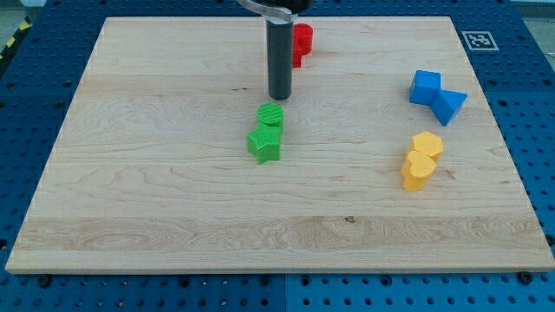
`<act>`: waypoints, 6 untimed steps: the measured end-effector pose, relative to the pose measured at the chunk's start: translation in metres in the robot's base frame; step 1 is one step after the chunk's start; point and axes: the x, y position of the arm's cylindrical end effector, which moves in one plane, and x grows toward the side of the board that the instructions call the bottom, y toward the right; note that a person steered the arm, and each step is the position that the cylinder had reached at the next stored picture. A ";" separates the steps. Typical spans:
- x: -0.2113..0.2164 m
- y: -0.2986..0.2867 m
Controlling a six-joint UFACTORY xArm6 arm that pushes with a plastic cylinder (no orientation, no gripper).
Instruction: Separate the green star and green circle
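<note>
Wooden surface is lying on a blue perforated bench. A small black-and-white marker tag is sitting at the far right corner of the surface.

Rod is coming down from the far edge, dark and upright. My tip is sitting just on the far side of the green pair, close to the green circle; cannot tell whether it is touching. The end effector on this arm is the rod, so nothing is being clenched or released.

Green circle and green star are sitting near the middle of the surface, a little left of centre. They are touching, the circle on the far side, the star on the near side and a shade to the left.

Red block is sitting at the far edge, partly hidden behind the rod; shape not clear.

Two blue blocks are sitting at the right, touching: a blue cube-like block to the left, a blue triangular block to its right and slightly nearer.

Two yellow blocks are lying nearer than the blue ones, also at the right and touching each other: one yellow block farther, the other yellow block nearer and a little left. Their shapes are rounded, not readable beyond that.

Green pair is well apart from the blue and yellow groups.
</note>
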 end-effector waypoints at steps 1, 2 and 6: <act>0.030 0.020; 0.072 0.022; 0.086 -0.044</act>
